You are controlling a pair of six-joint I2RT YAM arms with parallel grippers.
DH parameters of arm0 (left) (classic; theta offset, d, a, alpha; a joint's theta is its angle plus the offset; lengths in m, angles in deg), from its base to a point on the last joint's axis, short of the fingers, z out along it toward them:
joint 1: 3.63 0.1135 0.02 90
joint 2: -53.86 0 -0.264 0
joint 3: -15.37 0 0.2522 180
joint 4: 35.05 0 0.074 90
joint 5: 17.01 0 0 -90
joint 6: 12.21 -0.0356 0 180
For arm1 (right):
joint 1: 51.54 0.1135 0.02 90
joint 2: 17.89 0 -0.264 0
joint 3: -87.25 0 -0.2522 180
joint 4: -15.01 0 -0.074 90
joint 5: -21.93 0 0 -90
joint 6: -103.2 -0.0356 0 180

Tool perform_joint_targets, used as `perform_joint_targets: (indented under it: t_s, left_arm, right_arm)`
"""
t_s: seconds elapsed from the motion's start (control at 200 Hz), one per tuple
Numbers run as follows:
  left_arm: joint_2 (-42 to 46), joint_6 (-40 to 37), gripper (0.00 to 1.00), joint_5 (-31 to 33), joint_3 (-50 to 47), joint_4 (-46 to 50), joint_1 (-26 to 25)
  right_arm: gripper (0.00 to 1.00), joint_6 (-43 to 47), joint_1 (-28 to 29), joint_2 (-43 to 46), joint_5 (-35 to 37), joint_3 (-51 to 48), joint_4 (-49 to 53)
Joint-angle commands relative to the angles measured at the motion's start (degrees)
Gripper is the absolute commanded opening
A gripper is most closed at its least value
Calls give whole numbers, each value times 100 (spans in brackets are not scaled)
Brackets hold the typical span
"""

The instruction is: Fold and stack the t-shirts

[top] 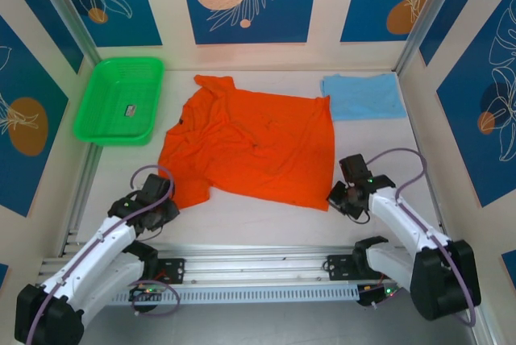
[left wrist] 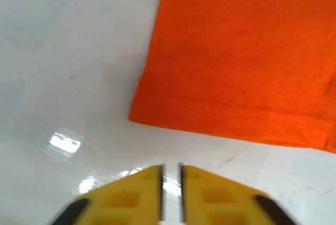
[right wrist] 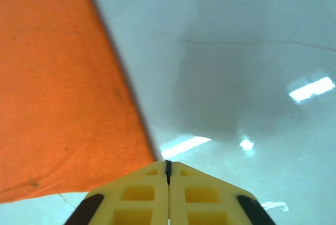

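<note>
Fabric of the orange t-shirt (top: 250, 143) looks limp and light, best pinched at its near hem corners; left gripper (left wrist: 170, 172) barely parted, right gripper (right wrist: 168, 164) pressed together.

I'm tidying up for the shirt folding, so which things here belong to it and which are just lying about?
For the job: orange shirt, blue shirt.
Lying about: basket.

Bright overhead light; glare on table (left wrist: 63, 78); left claw (left wrist: 170, 171) blurred.
</note>
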Motion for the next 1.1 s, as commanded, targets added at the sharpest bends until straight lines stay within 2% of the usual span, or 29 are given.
perform_joint_targets:
  t_s: [0.0, 0.025, 0.095, 0.16, 0.25, 0.325, 0.475, 0.695, 0.79, 0.94, 1.095]
  left_arm:
    - [32, 196, 35, 315, 15, 262, -38]
    - [38, 221, 43, 336, 8, 262, -33]
    - [37, 253, 54, 397, -7, 262, -33]
    - [26, 258, 61, 480, -12, 247, -33]
    - [-73, 236, 65, 537, -64, 148, -16]
    - [-192, 185, 65, 422, -104, -62, -6]
    - [-468, 53, 65, 268, -92, -370, 61]
    - [-853, -106, 64, 136, -91, -707, 219]
    - [-1035, -171, 63, 60, -118, -864, 311]
    - [-1249, -238, 56, -9, -150, -1063, 378]
    - [-1403, -284, 45, -72, -131, -1205, 434]
  right_arm:
    - [19, -213, -320, 432, -361, -276, 85]
    - [29, -239, -403, 548, -379, -333, 114]
    - [32, -312, -583, 915, -469, -453, 172]
    - [44, -351, -670, 1243, -483, -464, 243]
    - [52, -272, -650, 1473, -583, -394, 254]
    - [53, -211, -568, 1374, -593, -227, 365]
    - [53, -248, -71, 973, -491, -131, 289]
    - [50, -376, 838, -158, -212, 137, 5]
    - [48, -369, 948, -519, -159, 230, -145]
    - [45, -337, 1025, -909, 109, 389, -196]
    - [31, -320, 1036, -1207, 169, 429, -234]
